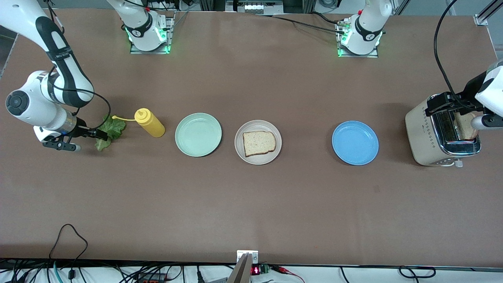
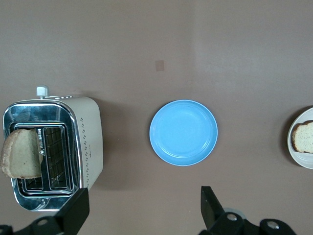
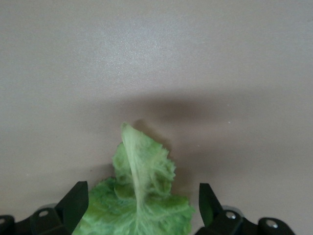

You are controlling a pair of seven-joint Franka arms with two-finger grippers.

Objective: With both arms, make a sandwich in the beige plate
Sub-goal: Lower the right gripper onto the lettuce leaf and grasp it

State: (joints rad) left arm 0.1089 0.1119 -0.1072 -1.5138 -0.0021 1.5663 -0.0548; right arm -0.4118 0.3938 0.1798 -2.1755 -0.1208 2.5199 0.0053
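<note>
The beige plate (image 1: 240, 135) sits mid-table with one bread slice (image 1: 258, 143) lying on it; both also show at the edge of the left wrist view, plate (image 2: 293, 147) and slice (image 2: 303, 137). A second bread slice (image 1: 466, 125) (image 2: 22, 152) stands in a slot of the toaster (image 1: 428, 133) (image 2: 88, 137). My left gripper (image 1: 465, 114) (image 2: 144, 208) hangs open over the toaster, holding nothing. The green lettuce leaf (image 1: 112, 131) (image 3: 139, 196) lies flat on the table. My right gripper (image 1: 91, 138) (image 3: 142, 205) is open, with the leaf between its fingers but not gripped.
A yellow squeeze bottle (image 1: 149, 122) lies between the lettuce and a mint-green plate (image 1: 198, 134). A blue plate (image 1: 355, 142) (image 2: 183, 132) sits between the beige plate and the toaster. The toaster stands at the left arm's end of the table.
</note>
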